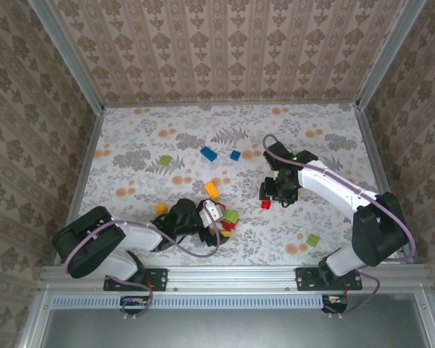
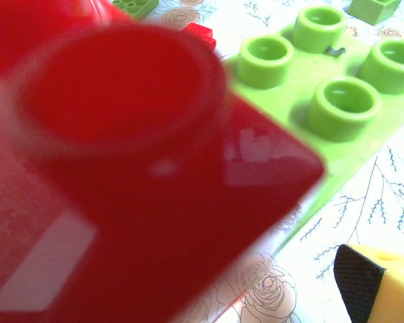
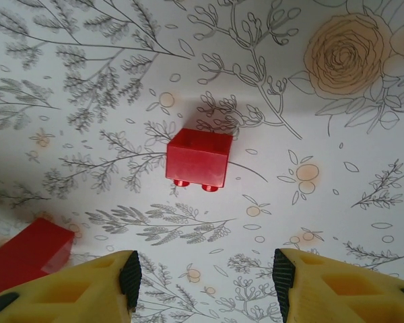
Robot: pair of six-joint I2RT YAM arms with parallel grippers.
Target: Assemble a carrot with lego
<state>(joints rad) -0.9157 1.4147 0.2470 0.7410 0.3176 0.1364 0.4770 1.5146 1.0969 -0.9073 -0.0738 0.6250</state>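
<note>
Right pincer: open, bottom of frame, holding nothing.
Red brick: loose on the flowered surface, frame centre.
Left pincer: spread wide, against red-and-green brick cluster, lower centre.

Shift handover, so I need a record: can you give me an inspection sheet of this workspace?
Surface: floral cloth, flat, nothing spilled.
Job's things: lego scattered; red brick on its side; green brick beside a blurred red brick; blue bricks at the far side.
Clutter: nothing seen.
End effectors: left end effector open, at the central cluster; right end effector open, empty, red brick lying ahead of it.
Cables: purple cable along each arm.
Surroundings: patterned walls, metal frame.
</note>
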